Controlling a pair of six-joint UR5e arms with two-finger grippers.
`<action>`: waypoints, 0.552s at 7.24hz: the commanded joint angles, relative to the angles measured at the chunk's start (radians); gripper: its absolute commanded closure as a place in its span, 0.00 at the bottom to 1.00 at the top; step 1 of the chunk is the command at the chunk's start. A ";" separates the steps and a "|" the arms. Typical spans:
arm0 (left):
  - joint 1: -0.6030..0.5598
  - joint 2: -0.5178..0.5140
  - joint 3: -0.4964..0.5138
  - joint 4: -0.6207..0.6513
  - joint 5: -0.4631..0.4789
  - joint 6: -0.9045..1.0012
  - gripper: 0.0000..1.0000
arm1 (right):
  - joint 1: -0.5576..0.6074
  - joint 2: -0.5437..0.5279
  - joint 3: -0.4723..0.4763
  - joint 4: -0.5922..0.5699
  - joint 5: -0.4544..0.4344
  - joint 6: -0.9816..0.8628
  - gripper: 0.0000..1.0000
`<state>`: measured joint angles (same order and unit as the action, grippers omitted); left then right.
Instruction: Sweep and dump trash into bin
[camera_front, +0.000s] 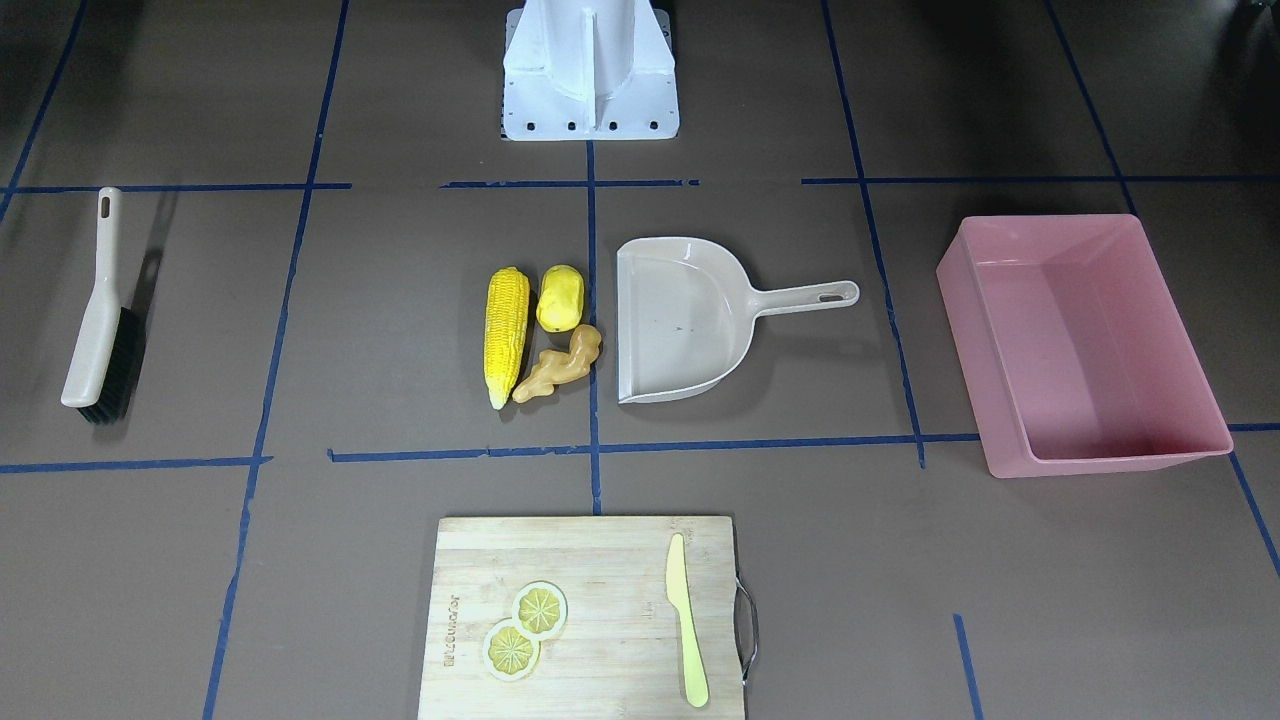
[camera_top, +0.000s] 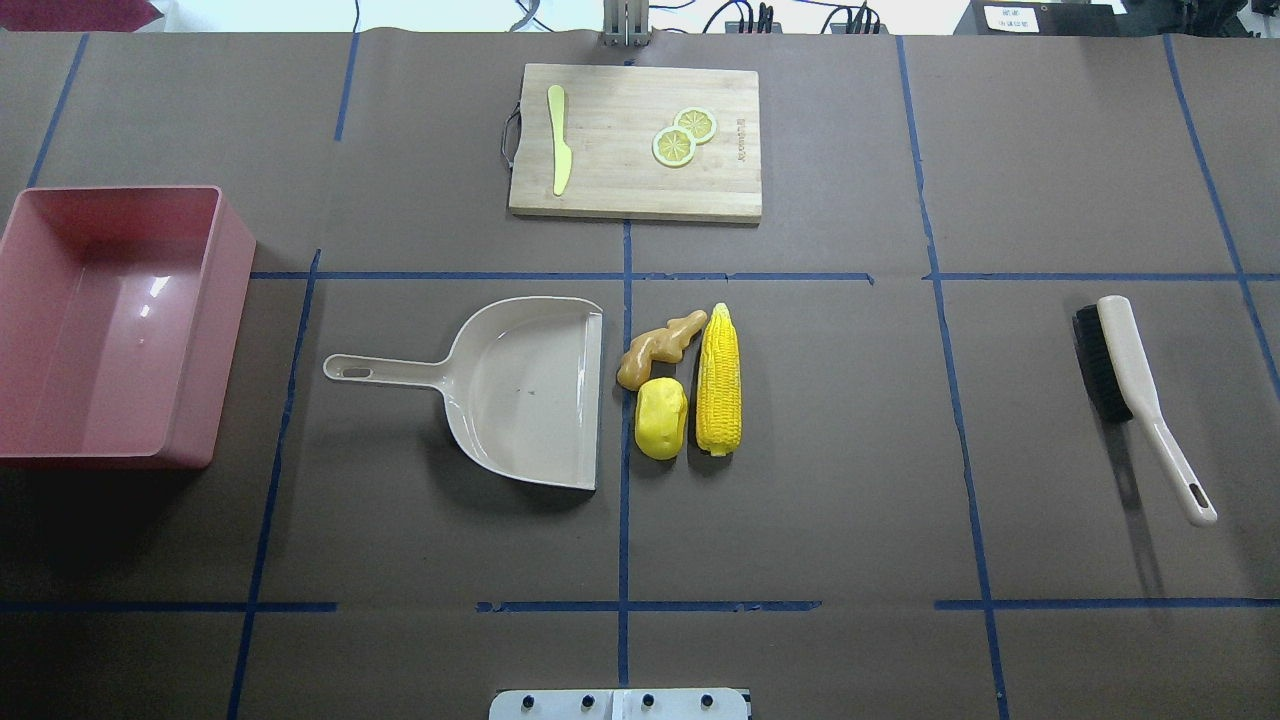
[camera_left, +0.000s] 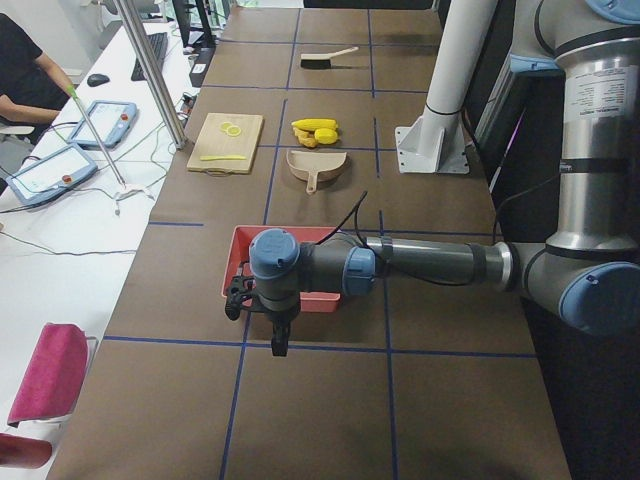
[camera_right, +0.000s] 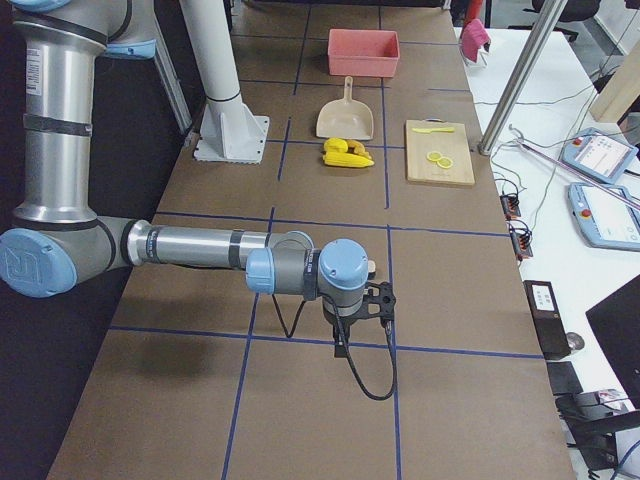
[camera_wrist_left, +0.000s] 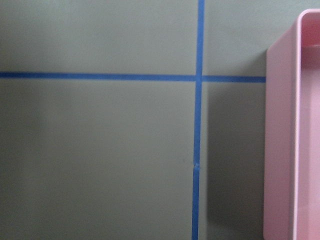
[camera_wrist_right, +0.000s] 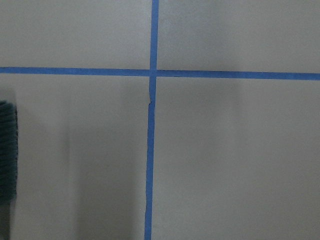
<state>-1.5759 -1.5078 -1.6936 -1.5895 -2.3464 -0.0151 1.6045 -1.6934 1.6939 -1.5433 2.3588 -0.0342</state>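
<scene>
1. Jaws first: my left gripper (camera_left: 238, 297) hangs just beside the bin (camera_top: 232, 330) and my right gripper (camera_right: 380, 300) near the brush (camera_top: 1125, 360). I cannot tell whether either pair is apart or together.
2. The trash sits mid-table, just beside the dustpan (camera_top: 530, 400) mouth: ginger root (camera_top: 660, 347), oval lump (camera_top: 661, 420), and corn cob (camera_top: 719, 380) outermost.
3. I judge all three to be light, stiff, smooth plastic, and the cob should roll sideways readily. I'd push them rather than pinch them, gripping brush and pan by their handles.
4. The cob's long axis runs parallel to the pan's lip, with its tip pointing away from me. The pan's handle points toward the bin.
</scene>
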 joint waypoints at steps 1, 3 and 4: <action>0.042 -0.049 -0.018 -0.035 0.001 0.009 0.00 | -0.002 0.007 0.018 0.000 0.000 0.002 0.00; 0.141 -0.083 -0.085 -0.033 0.004 0.007 0.00 | -0.003 0.027 0.021 0.000 0.002 0.005 0.00; 0.155 -0.083 -0.151 -0.030 0.004 0.006 0.00 | -0.003 0.031 0.020 -0.003 0.016 0.007 0.00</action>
<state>-1.4545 -1.5828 -1.7781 -1.6222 -2.3431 -0.0077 1.6019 -1.6691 1.7123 -1.5446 2.3642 -0.0296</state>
